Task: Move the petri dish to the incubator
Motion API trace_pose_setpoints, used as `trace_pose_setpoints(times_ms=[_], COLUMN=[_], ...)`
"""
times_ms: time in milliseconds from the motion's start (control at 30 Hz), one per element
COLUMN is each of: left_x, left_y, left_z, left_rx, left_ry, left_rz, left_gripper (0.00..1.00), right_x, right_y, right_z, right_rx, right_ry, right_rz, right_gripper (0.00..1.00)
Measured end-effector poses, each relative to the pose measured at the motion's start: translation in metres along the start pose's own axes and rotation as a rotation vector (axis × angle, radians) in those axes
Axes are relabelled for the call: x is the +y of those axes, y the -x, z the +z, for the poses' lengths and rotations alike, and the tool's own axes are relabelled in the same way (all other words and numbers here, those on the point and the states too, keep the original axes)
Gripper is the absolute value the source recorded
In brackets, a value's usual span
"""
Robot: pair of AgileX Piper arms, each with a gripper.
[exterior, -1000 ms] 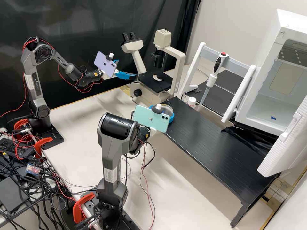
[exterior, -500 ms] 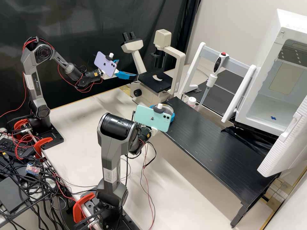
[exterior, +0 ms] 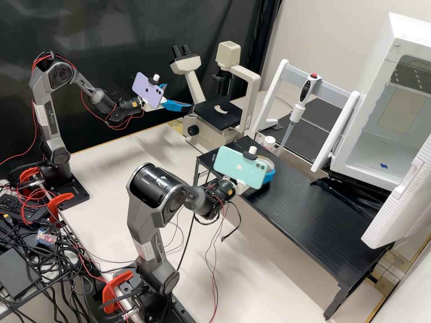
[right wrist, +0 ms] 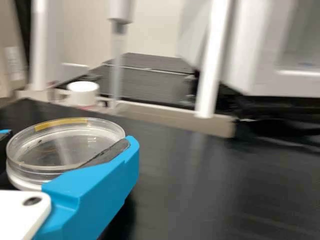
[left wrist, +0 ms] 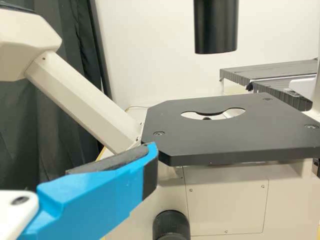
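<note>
The petri dish [right wrist: 55, 150] was clamped in the right gripper [exterior: 268, 169] above the black counter [exterior: 310, 211]; the left gripper [exterior: 178, 96], fingers apart, hung near the microscope [exterior: 211, 115].

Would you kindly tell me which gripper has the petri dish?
The right gripper: the petri dish sits between its fingers; the left gripper is open near the microscope.

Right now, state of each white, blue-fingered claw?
Left claw: open, holding nothing, by the beige microscope with the black stage.
Right claw: closed on the clear, round petri dish.
</note>
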Motion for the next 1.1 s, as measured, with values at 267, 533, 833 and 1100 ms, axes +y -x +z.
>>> trace_pose_setpoints(times_ms=[267, 533, 833, 1100], left_x=[0.000, 0.000, 0.000, 0.000], left_y=[0.000, 0.000, 0.000, 0.000], left_z=[0.000, 0.000, 0.000, 0.000], left_rx=[0.000, 0.000, 0.000, 0.000], left_ry=[0.000, 0.000, 0.000, 0.000], left_rz=[0.000, 0.000, 0.000, 0.000], left_gripper=[1.00, 1.00, 1.00, 1.00], right_x=[0.047, 0.088, 0.136, 0.158], right_y=[-0.010, -0.021, -0.039, -0.061], right_z=[0.040, 0.066, 0.084, 0.084], right_rx=[-0.094, -0.136, -0.200, -0.220], right_ry=[-0.076, -0.077, -0.068, -0.061], right_rz=[0.121, 0.219, 0.305, 0.335], right_gripper=[0.00, 0.00, 0.00, 0.00])
